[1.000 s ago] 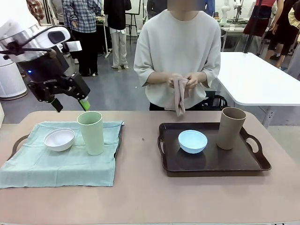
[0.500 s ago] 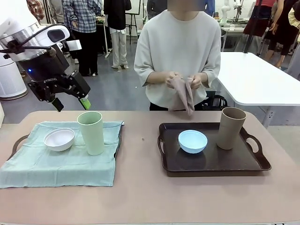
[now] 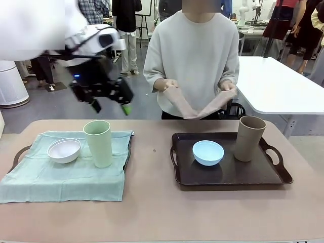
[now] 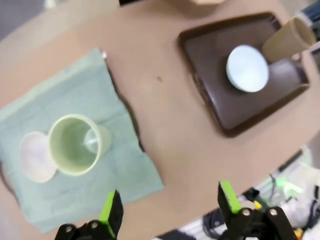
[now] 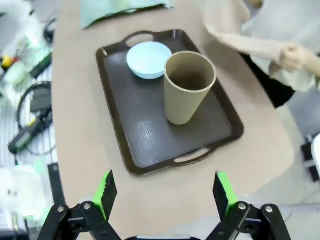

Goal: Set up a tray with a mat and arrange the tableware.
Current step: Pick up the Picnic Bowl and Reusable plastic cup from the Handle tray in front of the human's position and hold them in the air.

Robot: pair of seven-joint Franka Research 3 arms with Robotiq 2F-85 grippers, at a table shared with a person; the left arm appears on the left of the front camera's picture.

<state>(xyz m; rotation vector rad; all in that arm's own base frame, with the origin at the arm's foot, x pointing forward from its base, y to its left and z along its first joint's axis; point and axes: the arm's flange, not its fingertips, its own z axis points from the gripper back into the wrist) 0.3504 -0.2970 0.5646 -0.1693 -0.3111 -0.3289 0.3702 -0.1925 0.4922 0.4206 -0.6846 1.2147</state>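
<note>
We see the left fingers (image 3: 124, 107) in the air above the near part of the table (image 3: 152, 212), spread wide apart and grasping nothing. They hang higher than the pale green cup (image 3: 98, 143) and a little in front of it. This cup stands upright on a green cloth (image 3: 61, 179) at the left side of the table. The white bowl (image 3: 64, 150) sits just beside the cup on the same cloth, with a small gap between them. Under the cloth lies a covered tray (image 3: 20, 152), whose dark handle shows at the left edge. At the right side there is a dark brown tray (image 3: 228, 178) with its bottom bare. In it the light blue bowl (image 3: 208, 152) rests near the middle. The tan cup (image 3: 250, 137) stands upright near the far right corner, close to the bowl but not touching it. The right fingers (image 5: 222, 193) are also released and wide apart, with nothing between them, high up to the right of this tray. At the far side of the table a person holds a beige cloth (image 3: 197, 105) stretched out, with one hand (image 3: 168, 84) at each end, behind the brown tray.
</note>
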